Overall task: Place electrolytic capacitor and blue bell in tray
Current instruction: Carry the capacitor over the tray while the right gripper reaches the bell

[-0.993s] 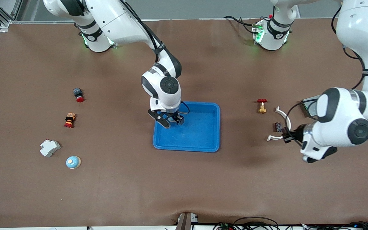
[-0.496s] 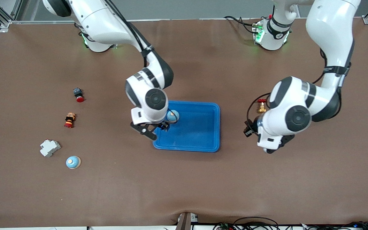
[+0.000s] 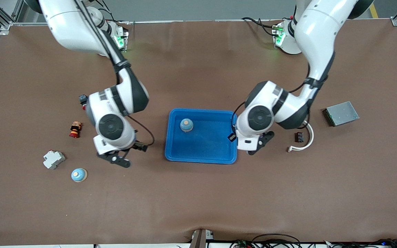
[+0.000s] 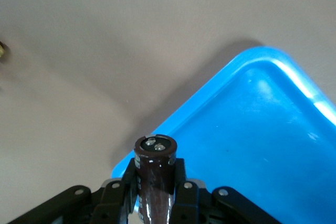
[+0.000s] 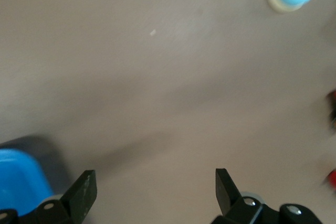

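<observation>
A blue bell (image 3: 186,125) is seen standing inside the blue tray (image 3: 215,151), toward the robots' side. A second blue bell (image 3: 79,175) rests on the table near the right arm's end. The left gripper (image 4: 153,195) is clamped on the electrolytic capacitor (image 4: 155,174) over the tray's edge. The right gripper (image 5: 155,190) is held with fingers wide apart, empty, over bare table beside the tray.

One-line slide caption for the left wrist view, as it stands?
Left gripper clamps a brown electrolytic capacitor over the corner rim of the blue tray.
</observation>
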Controlling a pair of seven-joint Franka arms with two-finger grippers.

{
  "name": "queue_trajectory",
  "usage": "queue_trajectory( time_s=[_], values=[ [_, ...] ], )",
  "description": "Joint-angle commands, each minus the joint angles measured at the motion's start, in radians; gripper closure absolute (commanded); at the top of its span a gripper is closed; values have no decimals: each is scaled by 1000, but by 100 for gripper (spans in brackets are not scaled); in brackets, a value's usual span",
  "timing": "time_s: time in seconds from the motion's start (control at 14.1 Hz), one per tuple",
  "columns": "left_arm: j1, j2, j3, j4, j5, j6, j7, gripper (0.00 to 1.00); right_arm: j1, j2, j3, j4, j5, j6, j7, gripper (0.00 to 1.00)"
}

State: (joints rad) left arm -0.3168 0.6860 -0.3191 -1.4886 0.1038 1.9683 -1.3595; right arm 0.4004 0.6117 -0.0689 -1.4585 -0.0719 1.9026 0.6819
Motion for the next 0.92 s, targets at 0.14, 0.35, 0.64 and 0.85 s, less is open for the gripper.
queue_trajectory(
  time_s=[0.14, 0.35, 0.64, 0.85],
  values=[
    [-51, 52, 11, 18, 39, 34, -90, 100, -116, -35, 23, -40, -19, 45, -230, 0],
    [-73, 66, 11, 16, 53, 57, -118, 100, -189, -27, 24, -40, -9, 98, -395, 0],
    [-94, 86, 11, 16, 54, 83, -180, 100, -259, -3, 23, -39, -17, 214, -597, 0],
    [-107, 105, 12, 16, 56, 90, -193, 100, -316, 72, 23, -34, -11, 350, -738, 0]
  ],
)
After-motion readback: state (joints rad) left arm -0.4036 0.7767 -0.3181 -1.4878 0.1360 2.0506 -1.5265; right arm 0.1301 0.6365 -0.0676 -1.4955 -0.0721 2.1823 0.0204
